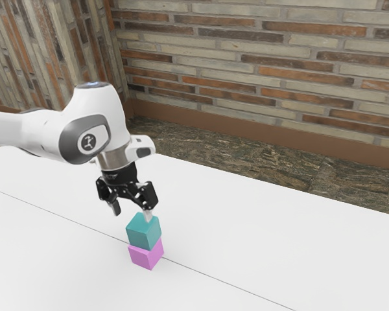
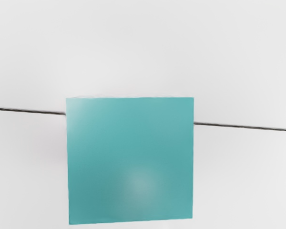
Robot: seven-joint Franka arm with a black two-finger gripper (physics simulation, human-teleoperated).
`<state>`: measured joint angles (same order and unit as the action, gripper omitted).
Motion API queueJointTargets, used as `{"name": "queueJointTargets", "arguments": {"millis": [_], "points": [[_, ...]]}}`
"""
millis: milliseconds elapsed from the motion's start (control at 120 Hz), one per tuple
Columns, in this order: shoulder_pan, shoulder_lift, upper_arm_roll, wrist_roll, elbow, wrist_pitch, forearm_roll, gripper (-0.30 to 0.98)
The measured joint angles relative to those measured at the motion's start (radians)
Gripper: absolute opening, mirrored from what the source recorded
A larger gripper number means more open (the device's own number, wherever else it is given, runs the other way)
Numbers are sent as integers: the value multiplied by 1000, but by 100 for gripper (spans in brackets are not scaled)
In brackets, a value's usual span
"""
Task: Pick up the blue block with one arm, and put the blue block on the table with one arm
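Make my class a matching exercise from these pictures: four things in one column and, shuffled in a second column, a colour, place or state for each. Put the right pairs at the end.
Column 1
1. Blue-green block
2. Pink block
3. Gripper
4. Table

Column 2
A. White, crossed by a thin dark line
B. Lower one of the two stacked cubes
C. Black, with its fingers apart
D. Upper one of the two stacked cubes

Right pairs: 1-D, 2-B, 3-C, 4-A

pink block [image 1: 144, 256], wall of long mixed-tone bricks [image 1: 266, 71], brown baseboard [image 1: 246, 133], dark mottled floor [image 1: 259, 159]
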<state>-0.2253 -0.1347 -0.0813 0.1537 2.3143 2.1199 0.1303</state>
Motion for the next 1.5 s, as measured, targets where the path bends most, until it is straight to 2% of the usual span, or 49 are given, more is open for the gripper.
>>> {"name": "queueJointTargets", "arguments": {"millis": [183, 592, 1017, 1075, 1158, 1275, 1400, 1500], "points": [[0, 64, 0, 37, -3, 58, -12, 69], [0, 161, 0, 88, -3, 107, 54, 69], [0, 186, 0, 111, -8, 136, 52, 69], [0, 187, 0, 112, -8, 140, 50, 62], [0, 187, 0, 115, -8, 144, 45, 43], [-1, 168, -1, 123, -8, 143, 23, 32], [-8, 70, -9, 131, -27, 107, -34, 35], [-24, 52, -87, 110, -102, 54, -60, 39]]}}
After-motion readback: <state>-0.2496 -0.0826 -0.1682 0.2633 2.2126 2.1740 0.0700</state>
